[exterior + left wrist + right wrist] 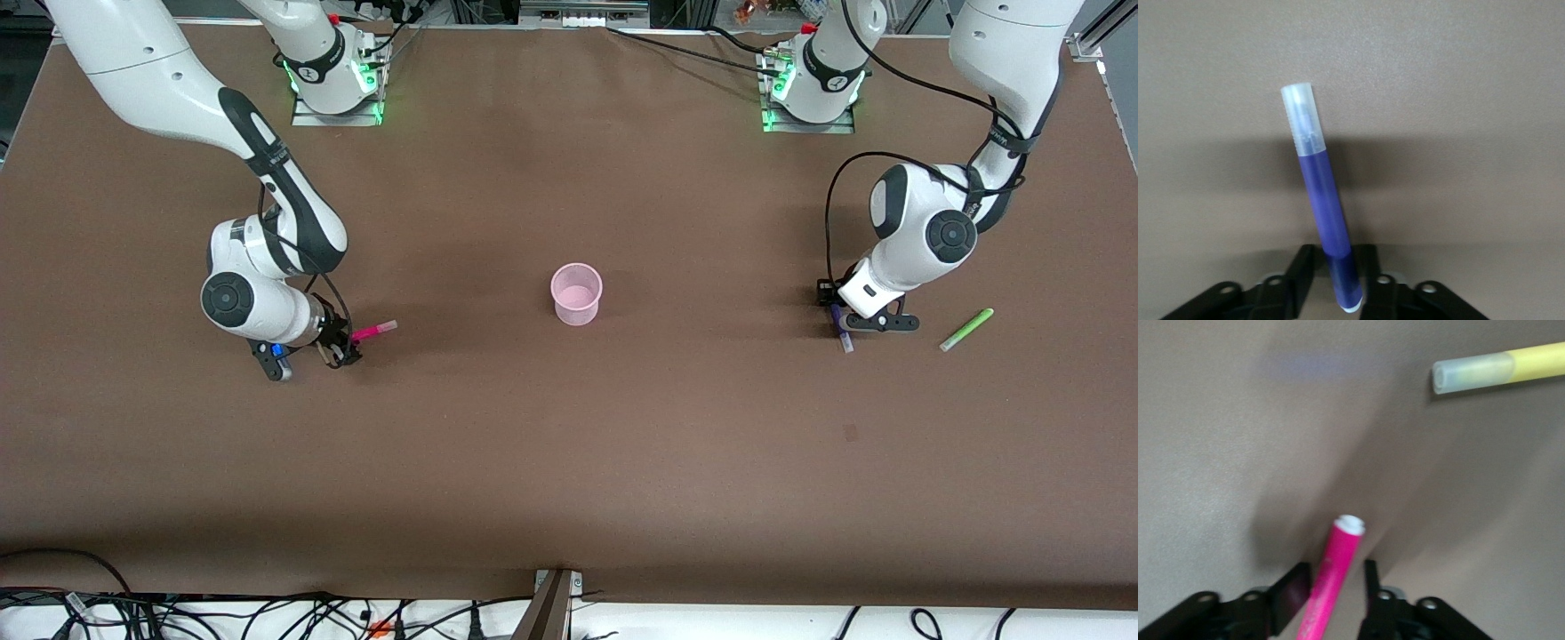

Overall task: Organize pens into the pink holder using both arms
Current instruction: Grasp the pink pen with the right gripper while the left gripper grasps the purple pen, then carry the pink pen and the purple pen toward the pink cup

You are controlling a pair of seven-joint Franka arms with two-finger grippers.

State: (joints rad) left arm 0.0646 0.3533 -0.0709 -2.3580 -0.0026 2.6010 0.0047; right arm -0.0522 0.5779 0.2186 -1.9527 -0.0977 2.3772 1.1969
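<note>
The pink holder (576,293) stands upright and empty at mid-table. My right gripper (342,348) is low at the table toward the right arm's end, closing on the magenta-pink pen (373,332), whose pale end points toward the holder. In the right wrist view, my right gripper (1333,577) has that pen (1338,560) tilted between its fingers, and the yellow pen (1511,368) lies on the table nearby. The yellow pen is hidden in the front view. My left gripper (838,320) is low toward the left arm's end. It (1336,257) is closing on the dark purple pen (1321,193). The light green pen (966,330) lies beside it.
The brown table (569,462) carries only the holder and the pens. The arm bases (336,80) stand along the edge farthest from the front camera. Loose cables (267,613) and a metal bracket (553,591) sit at the nearest edge.
</note>
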